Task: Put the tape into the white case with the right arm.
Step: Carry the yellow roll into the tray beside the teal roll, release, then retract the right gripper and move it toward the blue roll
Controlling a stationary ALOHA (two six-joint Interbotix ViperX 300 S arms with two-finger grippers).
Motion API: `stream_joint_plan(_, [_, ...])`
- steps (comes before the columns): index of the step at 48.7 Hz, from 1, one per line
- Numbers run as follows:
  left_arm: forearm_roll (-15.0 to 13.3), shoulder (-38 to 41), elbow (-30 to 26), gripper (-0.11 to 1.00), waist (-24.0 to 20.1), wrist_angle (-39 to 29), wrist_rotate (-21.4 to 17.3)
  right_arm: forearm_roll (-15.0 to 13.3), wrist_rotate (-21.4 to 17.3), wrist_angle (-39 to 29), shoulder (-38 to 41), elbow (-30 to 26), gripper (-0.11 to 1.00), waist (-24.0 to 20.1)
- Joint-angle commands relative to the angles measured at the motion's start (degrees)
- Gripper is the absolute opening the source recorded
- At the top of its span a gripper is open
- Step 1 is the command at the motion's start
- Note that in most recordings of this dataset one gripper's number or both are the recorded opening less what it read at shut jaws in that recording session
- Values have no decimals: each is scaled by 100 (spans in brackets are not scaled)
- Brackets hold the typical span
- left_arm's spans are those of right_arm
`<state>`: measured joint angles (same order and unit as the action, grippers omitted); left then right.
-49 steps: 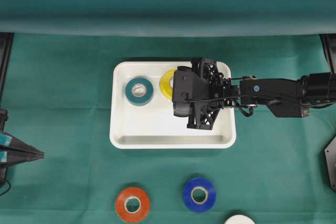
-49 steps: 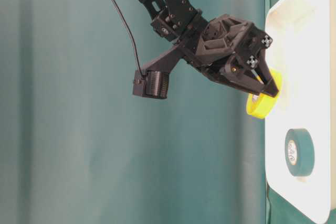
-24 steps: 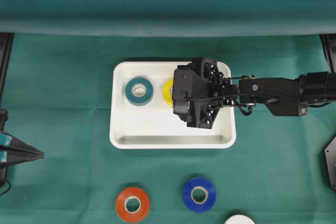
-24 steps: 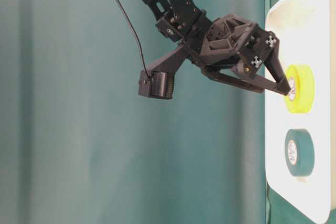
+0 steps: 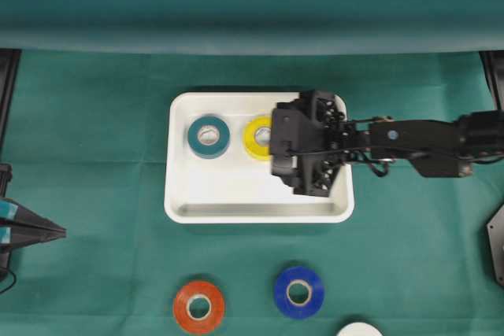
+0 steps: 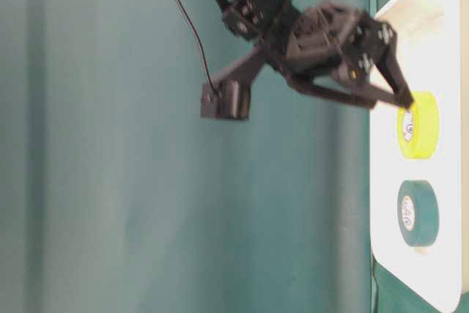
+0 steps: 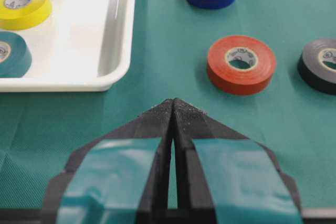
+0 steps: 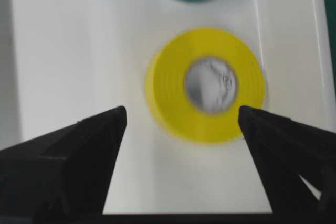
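Two rolls lie flat in the white case [image 5: 236, 194] when you look from overhead: a teal roll [image 5: 209, 137] toward its left end and the yellow tape [image 5: 257, 138] just right of it, both along the far rim. Your right gripper [image 5: 276, 147] hangs over the case's right half, its black open-framework body covering the yellow tape's right edge. Outside the case, near its front rim, you see an orange roll [image 5: 198, 306] and a blue roll [image 5: 298, 292], with a white roll [image 5: 359, 330] cut off at the bottom edge. The left gripper [image 5: 47, 230] sits well to the left of the case.

From table level, the case [image 6: 440, 5] stands on edge at the right of the picture. The yellow tape [image 6: 418, 124] lies against its floor, and the right gripper's fingers [image 6: 399, 95] reach to the tape's upper edge; you cannot tell whether they touch it.

Your left wrist camera shows the left gripper [image 7: 173, 109] with its blue-banded jaws pressed together, holding nothing. Past the case's rim [image 7: 118, 30] lie the orange, blue and a black roll [image 7: 321, 65].

Your right wrist camera looks straight down on the yellow tape [image 8: 173, 103]: a bright, glossy ring with a pale printed core, slightly blurred, flat on the case floor [image 8: 73, 51]. The right jaws are spread apart, one black finger [image 8: 84, 145] on either side of the tape and clear of it, gripping nothing.
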<state>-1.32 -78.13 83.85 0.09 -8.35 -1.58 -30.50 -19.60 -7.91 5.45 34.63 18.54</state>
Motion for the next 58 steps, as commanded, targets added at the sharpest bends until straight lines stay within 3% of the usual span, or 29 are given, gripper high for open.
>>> stream_joint_plan(1, [0, 44, -62, 0, -9, 70, 0, -18, -9, 0, -510, 264, 64, 18])
stream_joint_plan(17, [0, 53, -62, 0, -9, 70, 0, 18, -26, 439, -1749, 1731, 64, 18])
stream_joint_plan(35, [0, 62, -62, 0, -9, 70, 0, 141, -44, 598, -2918, 2874, 64, 18])
stream_joint_plan(45, [0, 62, -62, 0, -9, 70, 0, 202, -44, 624, -3349, 3217, 64, 0])
stream_joint_plan(58, [0, 62, -70, 0, -9, 70, 9, 211, -44, 624, -3340, 3164, 64, -281])
